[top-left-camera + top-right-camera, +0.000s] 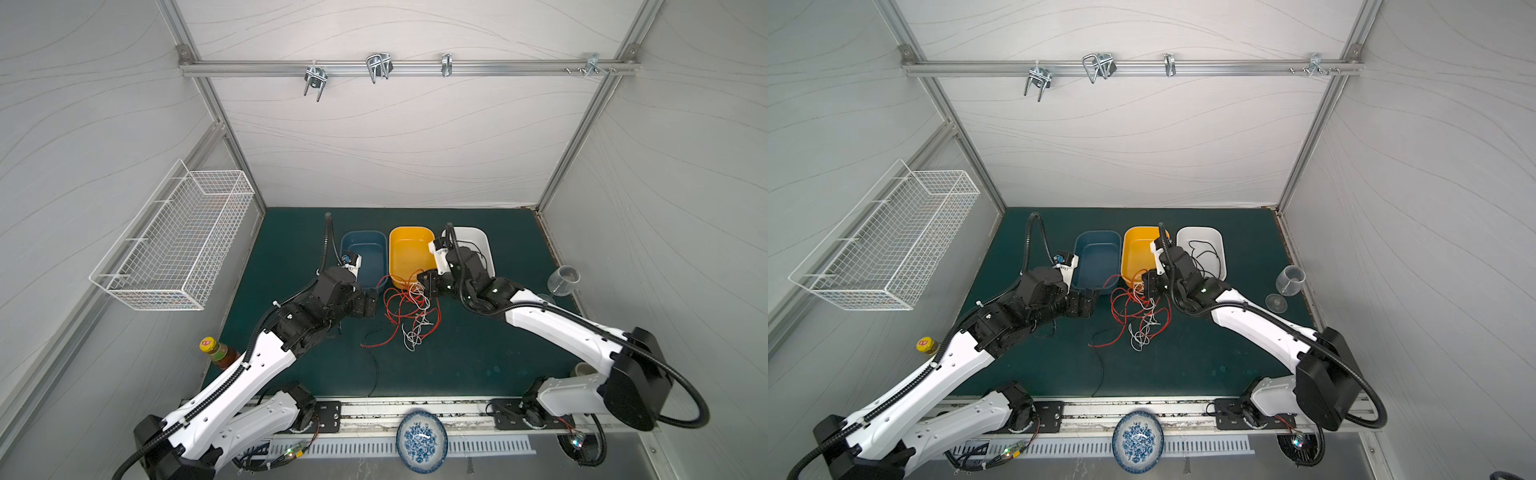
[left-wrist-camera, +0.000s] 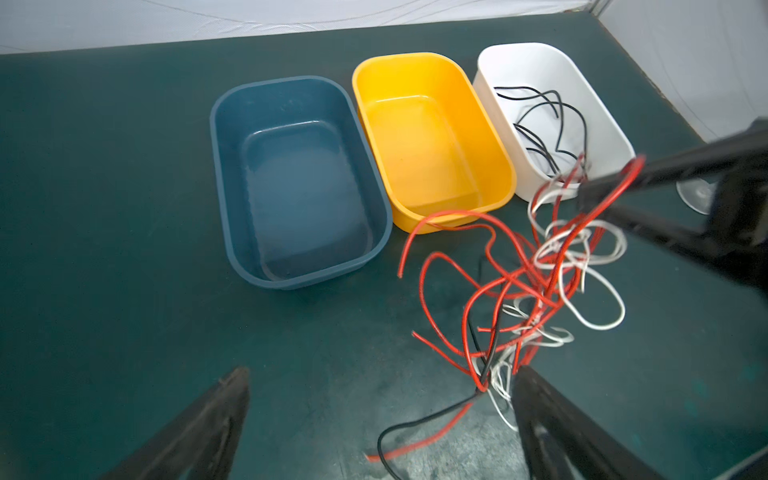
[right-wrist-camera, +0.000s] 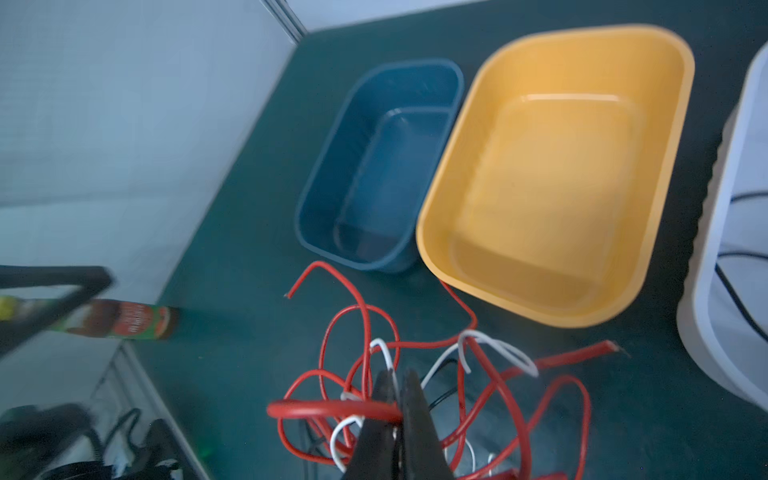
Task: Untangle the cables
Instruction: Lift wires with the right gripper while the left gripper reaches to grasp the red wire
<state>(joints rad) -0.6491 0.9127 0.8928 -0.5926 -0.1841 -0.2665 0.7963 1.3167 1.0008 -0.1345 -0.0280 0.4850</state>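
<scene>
Thin red, white, black cables tangle below right gripper, clamped on a red strand; left gripper gapes beside. Pulling could tighten interlocked loops.

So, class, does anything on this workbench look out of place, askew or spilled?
The blue-patterned plate sits off the green mat, on the metal rail at the front edge, away from the work. The cables are one knotted heap by the yellow tub. Nothing looks spilled or broken.
</scene>
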